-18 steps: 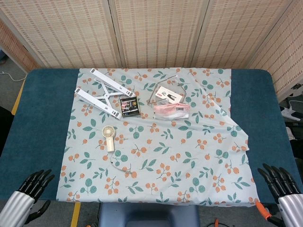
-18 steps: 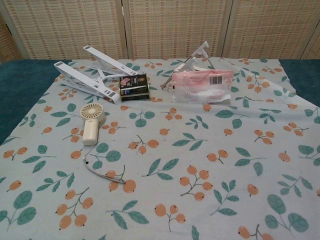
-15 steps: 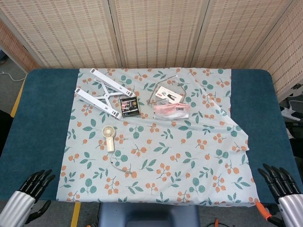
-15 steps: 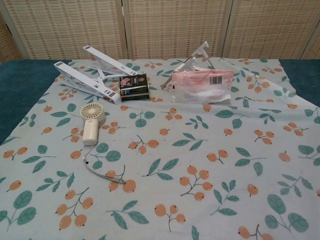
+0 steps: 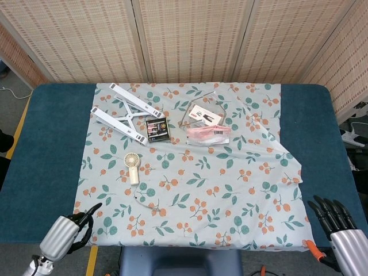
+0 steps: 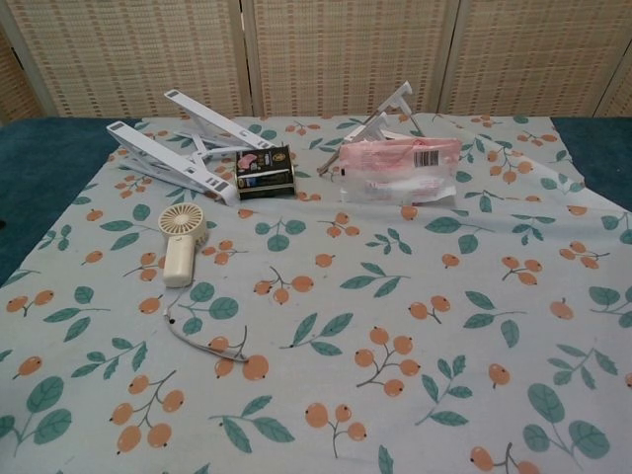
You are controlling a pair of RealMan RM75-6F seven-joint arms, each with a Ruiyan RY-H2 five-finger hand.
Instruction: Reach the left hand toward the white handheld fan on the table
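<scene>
The white handheld fan point(image 5: 132, 167) lies on the floral cloth left of centre, round head toward the back, and its thin cord point(image 5: 144, 201) trails toward the front. The chest view shows the fan point(image 6: 179, 243) with its cord point(image 6: 205, 344) but neither hand. My left hand point(image 5: 80, 223) hangs at the table's front left edge, just over the cloth's corner. It holds nothing, with a dark finger pointing toward the fan, still well short of it. At the front right corner, my right hand point(image 5: 330, 211) is empty with its fingers spread.
At the back of the cloth are a white folding stand point(image 5: 123, 112), a black box point(image 5: 156, 129), a pink packet point(image 5: 210, 133) and a wire frame point(image 5: 201, 112). The right hand's thumb has an orange tip. Blue tabletop point(image 5: 46, 144) flanks the cloth.
My left hand has swung right and forward from off the table's left corner to the cloth's front left corner. The right hand has shifted slightly. The fan has not moved.
</scene>
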